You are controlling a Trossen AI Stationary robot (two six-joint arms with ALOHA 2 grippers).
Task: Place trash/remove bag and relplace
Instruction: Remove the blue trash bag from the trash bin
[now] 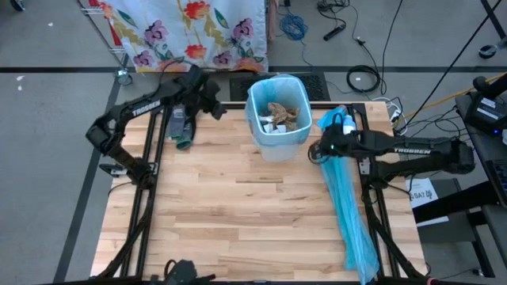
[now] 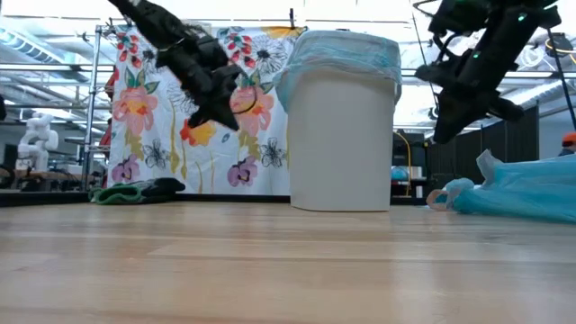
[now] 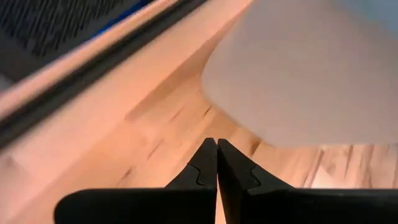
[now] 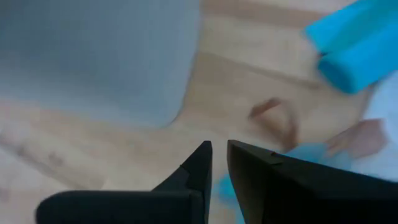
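The trash (image 1: 281, 116), crumpled brown paper and white tissue, is lying inside the white bin (image 1: 273, 146) at the far middle of the table (image 1: 238, 214), and the bin is wearing a light-blue liner (image 1: 273, 83) folded over its rim, so the step in hand is, by my reading, pulling that liner out with its load. The left gripper (image 1: 212, 101) is hanging just beside the bin's left side, above the table, with its fingers (image 3: 208, 165) pressed together and holding nothing. The right gripper (image 1: 323, 149) is hovering near the bin's right side, its fingers (image 4: 199, 165) nearly closed with only a narrow gap between them, also empty. To do this well, both grippers should be opening before they reach the rim, then pinching the folded liner edge on opposite sides (the thin film is likely to slip or tear if grabbed at one spot only) and lifting evenly so the scraps are not spilling. The long light-blue plastic sheets (image 1: 348, 214) are lying along the table's right edge under the right arm, ready as the replacement; a dark green cloth-like item (image 1: 181, 131) is resting at the far left.
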